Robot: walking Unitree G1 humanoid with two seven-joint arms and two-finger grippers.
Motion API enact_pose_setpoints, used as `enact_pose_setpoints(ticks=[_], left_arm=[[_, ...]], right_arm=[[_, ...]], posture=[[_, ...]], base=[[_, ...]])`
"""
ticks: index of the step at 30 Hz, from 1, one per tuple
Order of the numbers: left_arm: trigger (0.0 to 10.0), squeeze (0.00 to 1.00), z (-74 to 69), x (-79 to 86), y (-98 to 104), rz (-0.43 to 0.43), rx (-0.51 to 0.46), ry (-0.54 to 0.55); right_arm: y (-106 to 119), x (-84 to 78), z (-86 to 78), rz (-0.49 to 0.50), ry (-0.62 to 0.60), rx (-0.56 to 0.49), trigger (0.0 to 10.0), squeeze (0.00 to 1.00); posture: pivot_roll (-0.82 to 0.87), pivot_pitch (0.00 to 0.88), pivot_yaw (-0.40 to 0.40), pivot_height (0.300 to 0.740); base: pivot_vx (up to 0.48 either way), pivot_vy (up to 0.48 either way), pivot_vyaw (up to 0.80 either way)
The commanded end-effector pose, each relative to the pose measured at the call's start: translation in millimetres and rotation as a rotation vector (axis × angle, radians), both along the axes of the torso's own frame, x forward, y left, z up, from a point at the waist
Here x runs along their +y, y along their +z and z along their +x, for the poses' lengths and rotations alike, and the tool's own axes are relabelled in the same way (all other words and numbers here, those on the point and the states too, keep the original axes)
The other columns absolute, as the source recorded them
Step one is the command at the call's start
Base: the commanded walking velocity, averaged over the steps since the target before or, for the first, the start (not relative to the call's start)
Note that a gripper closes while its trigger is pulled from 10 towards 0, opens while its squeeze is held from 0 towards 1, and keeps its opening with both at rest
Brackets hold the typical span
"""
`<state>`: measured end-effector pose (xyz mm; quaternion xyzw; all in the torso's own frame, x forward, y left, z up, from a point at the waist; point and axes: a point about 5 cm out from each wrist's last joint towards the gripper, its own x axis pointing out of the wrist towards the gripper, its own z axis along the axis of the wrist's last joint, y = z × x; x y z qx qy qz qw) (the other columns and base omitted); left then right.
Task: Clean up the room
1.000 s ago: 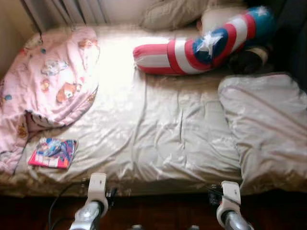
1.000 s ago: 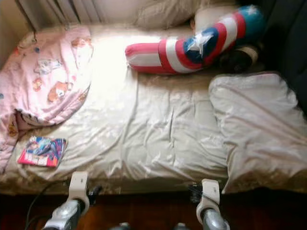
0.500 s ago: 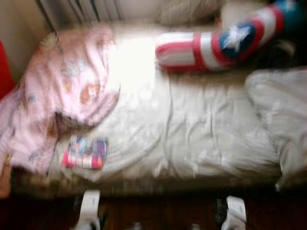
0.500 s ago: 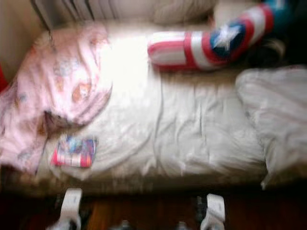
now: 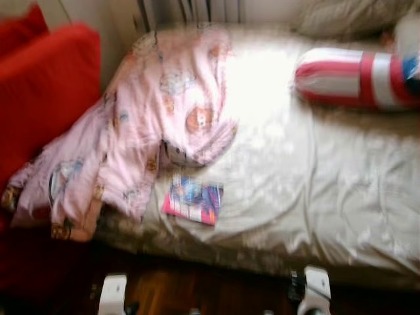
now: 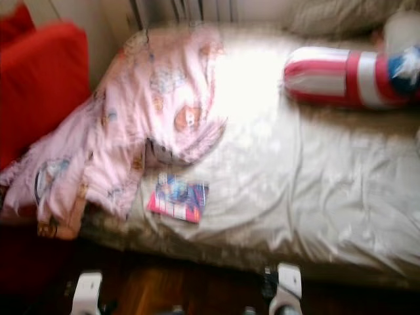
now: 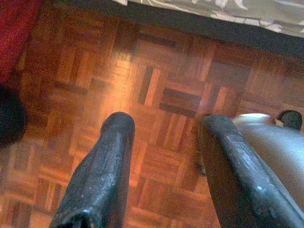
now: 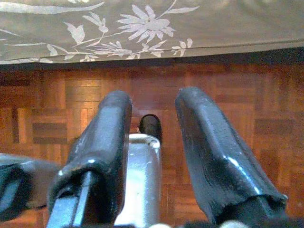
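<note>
Two moving hands are hung low at the bed's foot while the head views are blurred, so any reach begun now is judged likely to miss. In the left eye view a pink blanket (image 5: 138,138) is seen bunched over the bed's (image 5: 315,190) left end, with part spilling off the edge towards a red cushion (image 5: 46,92); it could be dragged to the floor if pulled from the wrong corner. A small book (image 5: 193,199) lies flat on the sheet just beside the blanket's edge, near the bed's front side, and could be swept off with the cloth. A striped bolster (image 5: 354,77) lies well apart at the far right.

In the right eye view the same layout is shown; the blanket partly hems in the book on the left.

In the left wrist view the left hand (image 7: 164,161) is held with fingers apart over parquet floor (image 7: 161,80), nothing between them.

In the right wrist view the right hand (image 8: 152,142) is likewise spread and empty, with the patterned bed skirt (image 8: 142,28) ahead.
</note>
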<state>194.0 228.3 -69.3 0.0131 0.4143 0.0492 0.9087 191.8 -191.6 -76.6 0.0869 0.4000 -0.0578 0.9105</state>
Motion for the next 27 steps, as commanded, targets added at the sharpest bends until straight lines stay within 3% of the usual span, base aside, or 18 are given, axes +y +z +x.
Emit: enact_pose_setpoints(ticks=[1,7,20,27], left_arm=[[10.0,0.00,-9.4,5.8,-4,0.005,0.033,0.018],[10.0,0.00,-9.3,6.6,-3,0.008,0.026,0.020],[10.0,0.00,-5.3,2.8,-2,-0.011,0.007,0.021],[10.0,0.00,5.1,-6.4,1,-0.009,-0.012,-0.007]], right_arm=[[-5,3.8,-9.4,0.011,-0.002,0.032,10.0,0.00],[-6,4.6,-10.2,0.014,0.000,0.039,10.0,0.00],[-7,8.5,-11.5,0.028,-0.004,0.045,10.0,0.00],[-7,9.1,-10.2,0.028,-0.003,0.039,10.0,0.00]], posture=[[-0.03,0.197,0.030,0.740],[-0.03,0.189,0.031,0.740],[-0.03,0.175,0.034,0.740],[-0.03,0.180,0.033,0.740]], base=[[0.000,0.480,0.00],[0.000,0.450,0.00],[0.000,0.000,0.00],[0.000,-0.092,0.00]])
